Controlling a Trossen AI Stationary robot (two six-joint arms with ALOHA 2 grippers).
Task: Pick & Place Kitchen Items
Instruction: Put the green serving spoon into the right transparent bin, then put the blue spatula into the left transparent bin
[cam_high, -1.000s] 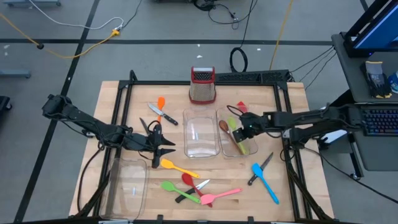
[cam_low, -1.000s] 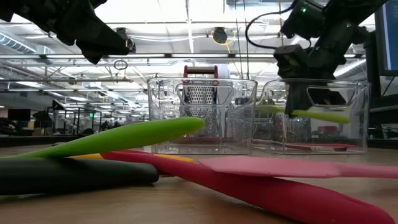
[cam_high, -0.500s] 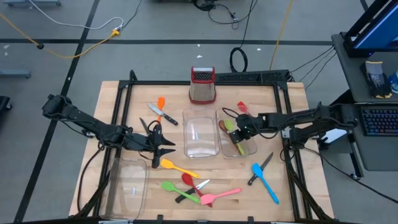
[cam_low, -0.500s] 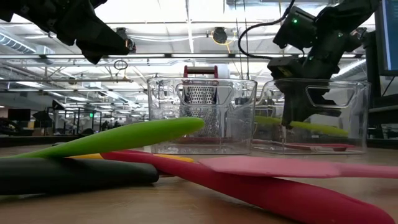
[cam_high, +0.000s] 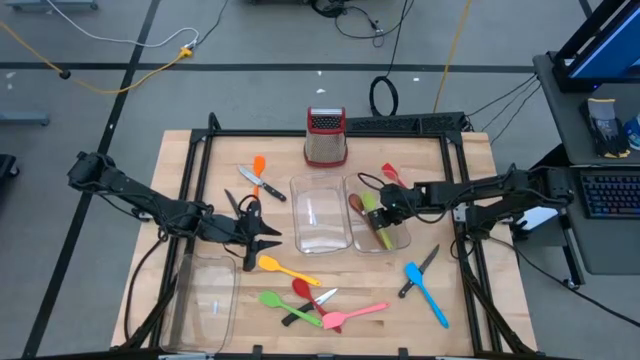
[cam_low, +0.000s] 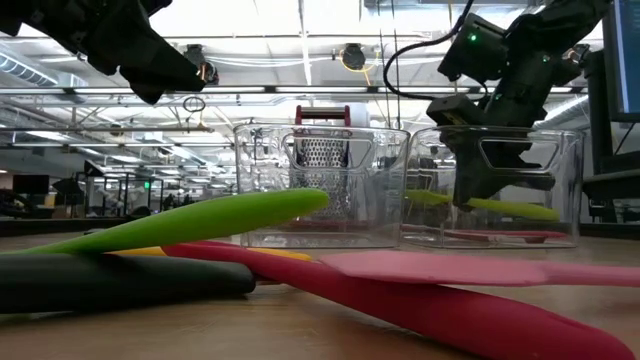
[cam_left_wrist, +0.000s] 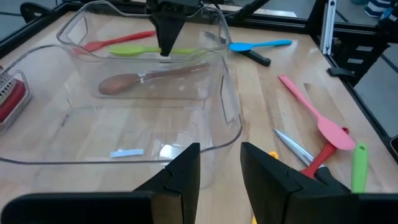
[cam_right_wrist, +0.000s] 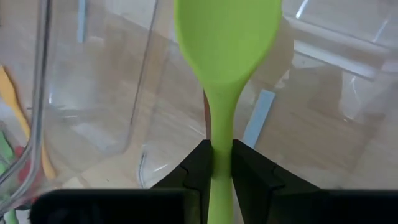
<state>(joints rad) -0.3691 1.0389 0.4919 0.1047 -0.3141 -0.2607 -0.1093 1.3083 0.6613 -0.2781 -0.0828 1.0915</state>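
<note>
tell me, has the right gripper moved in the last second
Yes. The right gripper, shut on the green spoon, has come down a little over the right-hand clear tray.

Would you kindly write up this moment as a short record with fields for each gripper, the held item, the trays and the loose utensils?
right gripper: shut on the green plastic spoon, inside the right-hand clear plastic tray
left gripper: open, waiting left of the empty middle clear tray
right-hand tray contents: brown spoon
third clear tray: near front left corner, empty
loose on table: yellow spatula, pink spatula, blue spatula
not in play: metal grater with red top
</note>
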